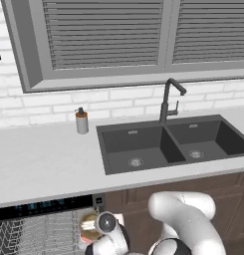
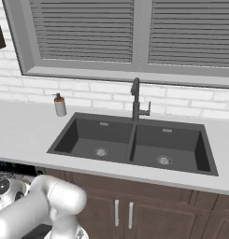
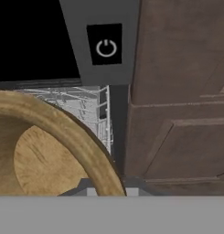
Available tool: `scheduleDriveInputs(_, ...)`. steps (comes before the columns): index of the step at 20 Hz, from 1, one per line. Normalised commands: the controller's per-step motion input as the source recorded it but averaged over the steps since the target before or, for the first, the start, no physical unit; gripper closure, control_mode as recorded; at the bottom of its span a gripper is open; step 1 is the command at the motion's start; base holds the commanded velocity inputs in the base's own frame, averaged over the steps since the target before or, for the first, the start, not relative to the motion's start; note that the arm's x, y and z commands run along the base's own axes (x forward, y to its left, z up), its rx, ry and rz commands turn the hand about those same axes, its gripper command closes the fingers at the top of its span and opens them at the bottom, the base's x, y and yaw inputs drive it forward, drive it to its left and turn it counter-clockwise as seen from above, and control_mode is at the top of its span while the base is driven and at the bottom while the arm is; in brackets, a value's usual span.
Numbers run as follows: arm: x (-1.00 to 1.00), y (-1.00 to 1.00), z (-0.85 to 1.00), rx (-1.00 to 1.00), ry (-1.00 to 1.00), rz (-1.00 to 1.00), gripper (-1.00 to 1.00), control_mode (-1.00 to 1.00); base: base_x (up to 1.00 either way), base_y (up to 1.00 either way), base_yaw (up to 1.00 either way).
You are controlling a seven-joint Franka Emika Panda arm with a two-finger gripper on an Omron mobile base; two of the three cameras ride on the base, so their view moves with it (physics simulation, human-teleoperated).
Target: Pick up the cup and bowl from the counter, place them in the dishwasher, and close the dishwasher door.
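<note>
I am holding the bowl [image 3: 45,151] — my gripper [image 1: 96,234] is nearly closed on its rim, low at the near left, just in front of the open dishwasher [image 1: 44,219]. In the hand view the brown-tan bowl sits close against my fingers, its hollow facing the camera, and beyond its edge I see the silver wire rack [image 3: 93,112] and the grey side strip with the power button [image 3: 106,48]. In the left base view the bowl shows as a tan disc just beside my wrist, over the right end of the rack and not yet resting in it, as far as I can judge.

To the right of the dishwasher stand the brown cabinet doors [image 2: 120,210]. Above them lies the table [image 1: 44,159], with the dark double sink [image 1: 168,142] set into it and the faucet [image 1: 168,99] behind. Far left by the wall stands the soap dispenser [image 1: 81,121]. I find no cup or bowl on the table, so I take it the cup is already down in the racks, though I cannot make it out there.

So I judge the task well along: the bowl is still to be set down and released, and the dishwasher door — which I cannot see from here — is still to be shut.
</note>
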Motion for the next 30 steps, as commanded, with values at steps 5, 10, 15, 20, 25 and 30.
scheduleDriveInputs(5,0.28,0.35,-0.17,0.05,0.00,-0.07,1.00,-1.00,0.00,0.00,0.00)
scheduleDriveInputs(10,0.15,0.47,-0.32,0.03,0.00,-0.03,1.00,-1.00,0.00,0.00,0.00)
scheduleDriveInputs(15,0.09,0.53,-0.34,0.00,0.00,-0.02,1.00,-1.00,0.00,0.00,0.00)
scheduleDriveInputs(20,0.19,0.36,-0.34,0.00,0.00,-0.04,1.00,-1.00,0.00,0.00,0.00)
scheduleDriveInputs(25,0.22,0.33,-0.34,0.00,0.00,-0.05,1.00,-1.00,0.00,0.00,0.00)
scheduleDriveInputs(30,0.26,0.35,-0.27,0.00,0.00,-0.05,1.00,-1.00,0.00,0.00,0.00)
